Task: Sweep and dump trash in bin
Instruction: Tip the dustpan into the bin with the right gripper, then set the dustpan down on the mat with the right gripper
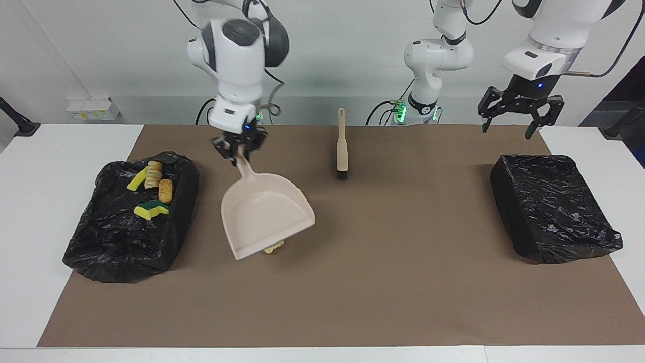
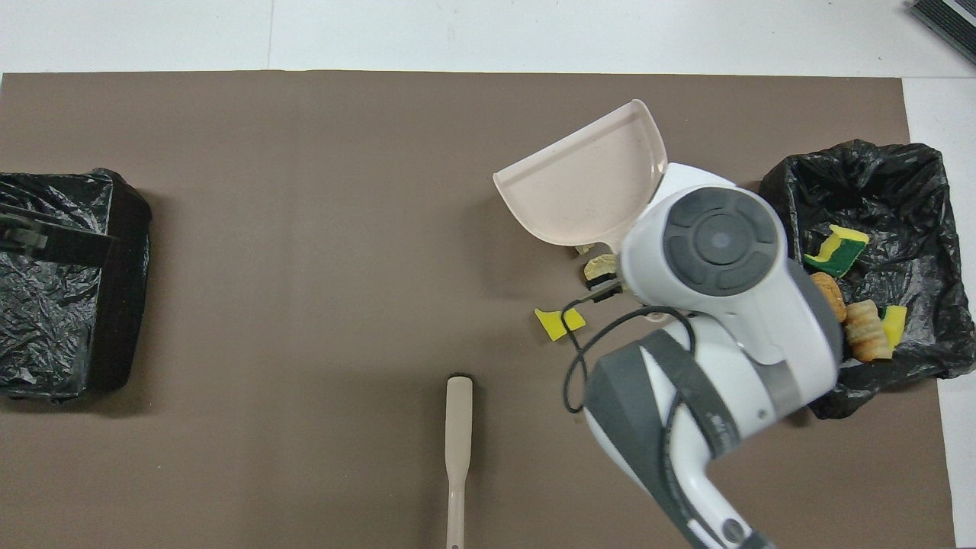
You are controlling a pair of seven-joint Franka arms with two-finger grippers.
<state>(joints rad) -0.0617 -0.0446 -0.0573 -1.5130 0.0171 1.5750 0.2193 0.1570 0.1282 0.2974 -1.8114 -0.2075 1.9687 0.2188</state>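
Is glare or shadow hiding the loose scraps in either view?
Facing view: no glare, only soft shadows; the dustpan hides most loose scraps, with one tan scrap peeking past its lip. Overhead view: even light; the right arm covers part, the yellow scrap shows plainly, and there is slight sheen on the bin liner.

Beige dustpan, black bins (yellow-green scraps), brown mat.

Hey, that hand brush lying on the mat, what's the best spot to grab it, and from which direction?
Grip the hand brush around its slim handle, coming straight down from above. It lies flat on the brown mat, bristle end pointing away from the robots and handle toward them, with bare mat on both sides for the fingers. The open left gripper, raised near the empty bin, seems best placed.
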